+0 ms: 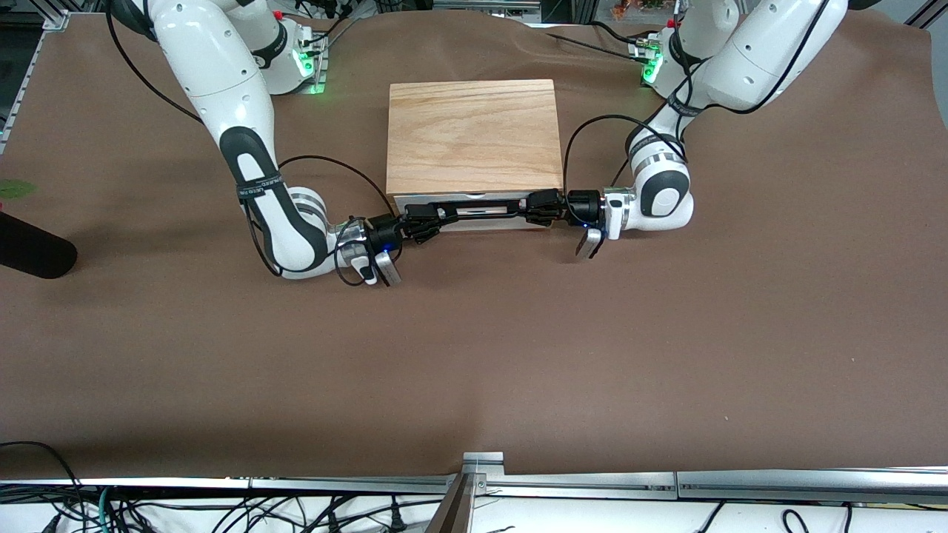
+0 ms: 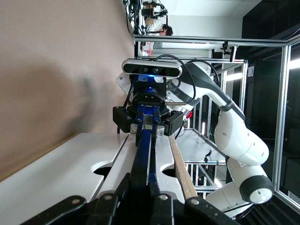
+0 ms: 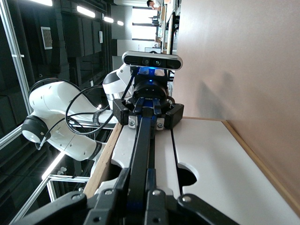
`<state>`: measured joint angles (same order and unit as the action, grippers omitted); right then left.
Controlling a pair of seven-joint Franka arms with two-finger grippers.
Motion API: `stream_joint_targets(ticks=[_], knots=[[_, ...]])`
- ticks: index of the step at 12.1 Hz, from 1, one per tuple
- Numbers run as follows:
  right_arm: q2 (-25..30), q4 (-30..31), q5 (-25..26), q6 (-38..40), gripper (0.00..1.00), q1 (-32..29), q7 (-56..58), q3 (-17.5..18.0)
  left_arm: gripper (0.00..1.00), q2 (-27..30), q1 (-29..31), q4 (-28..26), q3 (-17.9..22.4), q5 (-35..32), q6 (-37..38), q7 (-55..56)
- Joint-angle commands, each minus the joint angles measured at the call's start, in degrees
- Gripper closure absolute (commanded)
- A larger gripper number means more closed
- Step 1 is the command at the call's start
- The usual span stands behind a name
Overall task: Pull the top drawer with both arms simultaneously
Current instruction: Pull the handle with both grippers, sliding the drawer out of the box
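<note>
We see the left gripper (image 1: 535, 208) and right gripper (image 1: 428, 220) with jaws clenched on the handle (image 1: 481, 209) of the top drawer (image 1: 481, 220); it sits closed under the cabinet (image 1: 474, 133), mid-surface.

Table (image 1: 474, 355) is covered in a brown cloth, slightly wrinkled along the edge where the arm bases stand. Light oak cabinet (image 1: 474, 133) sits directly on it, about midway between the two bases. Small green scrap (image 1: 15, 189) lies at the right arm's end of the table. Aluminium rail (image 1: 666, 485) runs along the camera-side edge.
</note>
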<state>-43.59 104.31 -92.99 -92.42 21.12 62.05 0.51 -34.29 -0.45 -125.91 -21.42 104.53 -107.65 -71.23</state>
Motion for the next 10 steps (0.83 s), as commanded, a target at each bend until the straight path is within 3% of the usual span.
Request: stream_joint_targets(ticks=[1, 10], knots=[[0.7, -2.8, -1.3, 0.1, 1.00, -3.3, -1.1, -0.1, 1.00, -1.9, 0.5, -0.7, 0.1, 0.5, -1.1, -0.9], [-4.5, -13.3, -1.1, -2.4, 1.00, -5.6, -7.3, -0.2, 1.00, -3.9, 1.0, 4.3, 1.6, 0.7, -2.6, 4.1]])
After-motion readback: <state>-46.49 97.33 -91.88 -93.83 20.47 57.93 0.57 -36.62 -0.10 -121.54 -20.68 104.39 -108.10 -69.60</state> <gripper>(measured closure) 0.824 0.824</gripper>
